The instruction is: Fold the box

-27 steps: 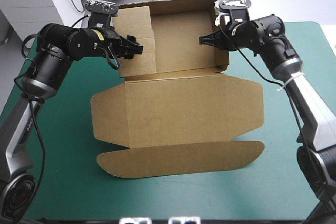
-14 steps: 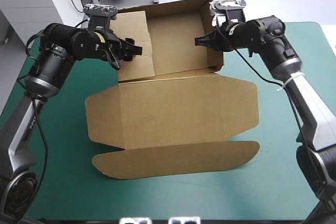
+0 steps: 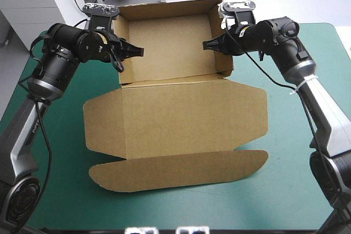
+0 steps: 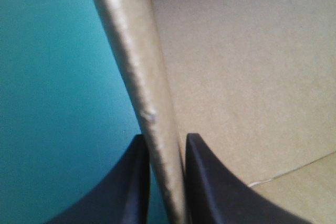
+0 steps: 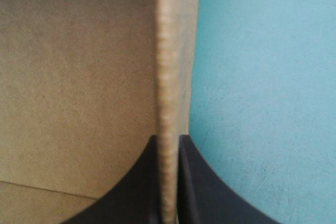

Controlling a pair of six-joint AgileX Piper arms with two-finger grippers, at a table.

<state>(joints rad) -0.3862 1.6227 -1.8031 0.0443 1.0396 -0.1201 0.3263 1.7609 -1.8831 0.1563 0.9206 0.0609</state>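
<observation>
The left pincer [image 3: 133,52] is closing on the raised left wall [image 3: 124,47] of the brown box [image 3: 175,116], reaching in from the counter's left side. In its wrist view the two black fingers [image 4: 210,182] stand nearly together with the wall's top edge running between them: one finger is on the outer face above the teal-green cover [image 3: 285,179], the other on the inner face over the brown floor of the tray. The right pincer [image 3: 210,45] grips the opposite, right wall [image 3: 222,39]. Seen from that wrist, its fingers [image 5: 142,198] pinch the thin board edge, brown board on one side of it and the cover on the other. The box sits in the middle of the counter [image 3: 60,190] with its tray part toward the far edge. The tray's back wall and both side walls stand upright, forming an open tray. The lid [image 3: 181,108] lies flat, spread out toward the near edge. It has a short flap at each side and a long tuck flap [image 3: 175,169] with rounded corners lying nearest the robot. Both arms are held above the counter on either side of the tray, well apart from each other.
</observation>
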